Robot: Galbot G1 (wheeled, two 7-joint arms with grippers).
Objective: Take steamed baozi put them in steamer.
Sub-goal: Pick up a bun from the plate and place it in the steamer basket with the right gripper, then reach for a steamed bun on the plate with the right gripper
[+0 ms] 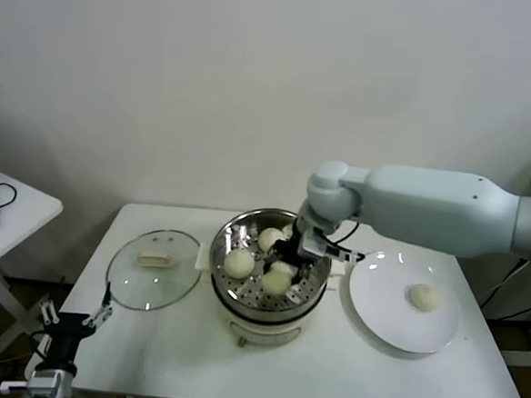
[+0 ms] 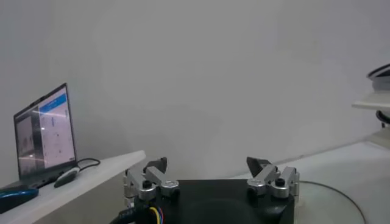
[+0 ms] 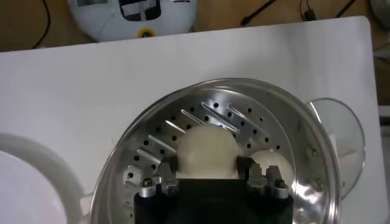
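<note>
The steamer [image 1: 229, 242] stands mid-table with three baozi in its basket: one at the left [image 1: 238, 264], one at the back [image 1: 270, 238] and one at the front [image 1: 276, 282]. My right gripper [image 1: 289, 257] reaches down into the basket. In the right wrist view it [image 3: 206, 165] is shut on the front baozi [image 3: 206, 151], low over the steamer's perforated floor [image 3: 158, 149], with a fingertip on each side. Another baozi [image 3: 272, 161] lies beside it. A fourth baozi [image 1: 424, 298] sits on the white plate [image 1: 381, 312]. My left gripper [image 1: 73, 319] [image 2: 210, 164] is parked open and empty off the table's front left corner.
The flat glass lid [image 1: 154, 266] lies on the table left of the steamer and also shows in the right wrist view [image 3: 347, 140]. A small white side table [image 1: 9, 217] stands far left, with a laptop [image 2: 46, 134] on it in the left wrist view.
</note>
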